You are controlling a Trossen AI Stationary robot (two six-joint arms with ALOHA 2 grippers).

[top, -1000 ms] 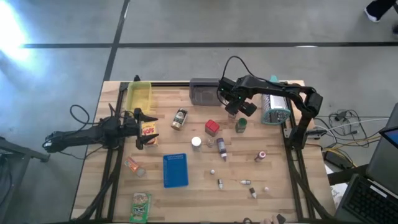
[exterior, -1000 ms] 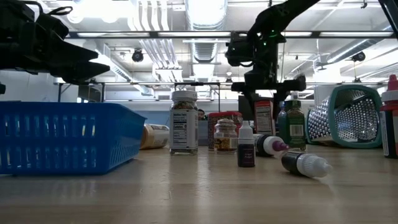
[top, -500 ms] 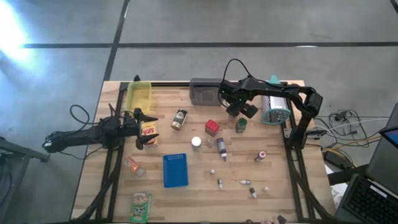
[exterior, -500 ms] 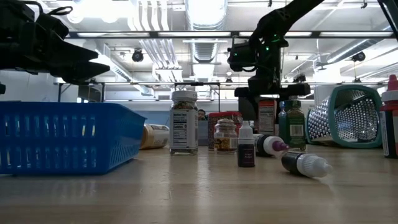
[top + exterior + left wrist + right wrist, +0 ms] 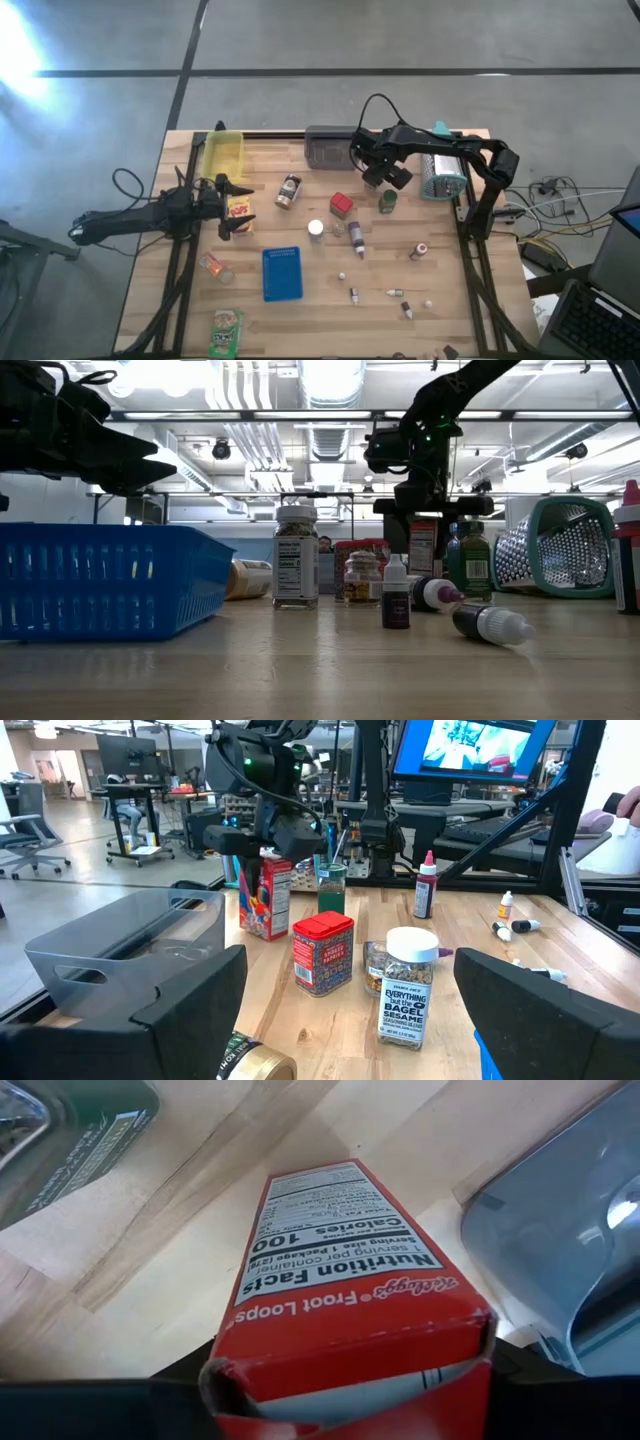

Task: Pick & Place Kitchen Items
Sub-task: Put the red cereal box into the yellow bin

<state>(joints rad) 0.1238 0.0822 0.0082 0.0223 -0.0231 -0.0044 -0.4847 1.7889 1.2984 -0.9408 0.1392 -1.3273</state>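
Right gripper [image 5: 425, 520] sits over the cereal box [image 5: 264, 898], which stands by the grey bin [image 5: 327, 147]; its fingers flank the box top, narrowing, but a firm hold cannot be told. Left gripper [image 5: 237, 207] hangs wide, holding nothing, beside the yellow packet [image 5: 238, 209].

Risk: a squeeze on the open flap end could crush the carton, or tip it against the green bottle [image 5: 331, 889].

Count: one cereal box, one red tin [image 5: 323, 954], several seasoning jars [image 5: 408, 988], one blue tray [image 5: 282, 273].

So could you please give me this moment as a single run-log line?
right end effector: closing around upright Froot Loops box, beside grey bin | left end effector: open, waiting above yellow packet
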